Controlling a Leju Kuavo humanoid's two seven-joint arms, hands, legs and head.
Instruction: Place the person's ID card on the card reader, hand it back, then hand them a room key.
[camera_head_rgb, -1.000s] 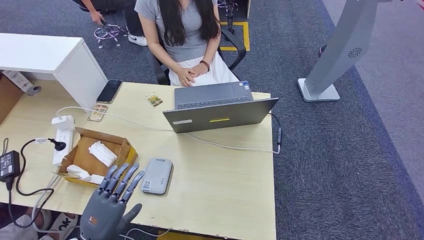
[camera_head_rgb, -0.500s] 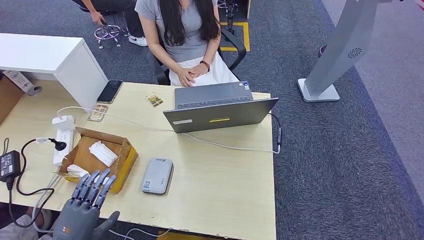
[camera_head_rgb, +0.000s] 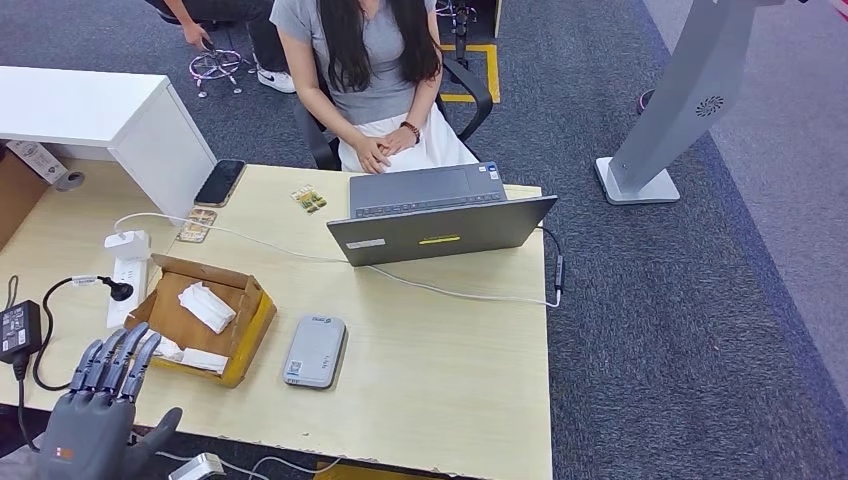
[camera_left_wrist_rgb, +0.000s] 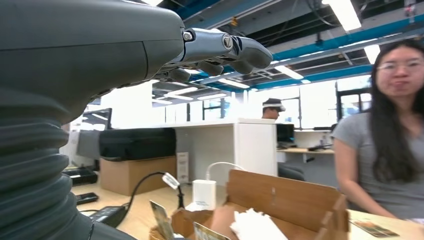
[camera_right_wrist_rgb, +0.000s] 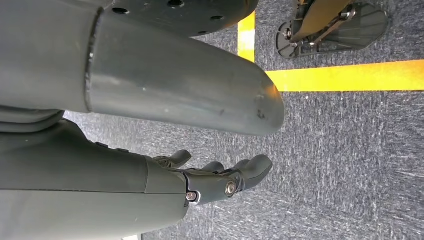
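Observation:
The grey card reader (camera_head_rgb: 315, 351) lies flat on the wooden desk (camera_head_rgb: 440, 350), near its front edge. A small patterned card (camera_head_rgb: 308, 199) lies beside the laptop, and another card (camera_head_rgb: 196, 225) lies near the phone. An open cardboard box (camera_head_rgb: 240, 330) holds white card sleeves (camera_head_rgb: 205, 305). My left hand (camera_head_rgb: 100, 400) hovers at the desk's front left corner, left of the box, fingers stretched out and holding nothing. In the left wrist view the left hand (camera_left_wrist_rgb: 100, 55) is raised above the box (camera_left_wrist_rgb: 285, 197). My right hand (camera_right_wrist_rgb: 210, 180) hangs over the carpet, holding nothing.
A person (camera_head_rgb: 365, 70) sits behind the desk with hands folded in the lap. An open laptop (camera_head_rgb: 435, 215) faces them, its cable trailing to the right. A phone (camera_head_rgb: 219, 182), a power strip (camera_head_rgb: 127, 270) and an adapter (camera_head_rgb: 18, 330) lie at the left.
My left hand has drawn away from beside the card reader, moving left and back to the desk's front left corner. Nothing on the desk has moved.

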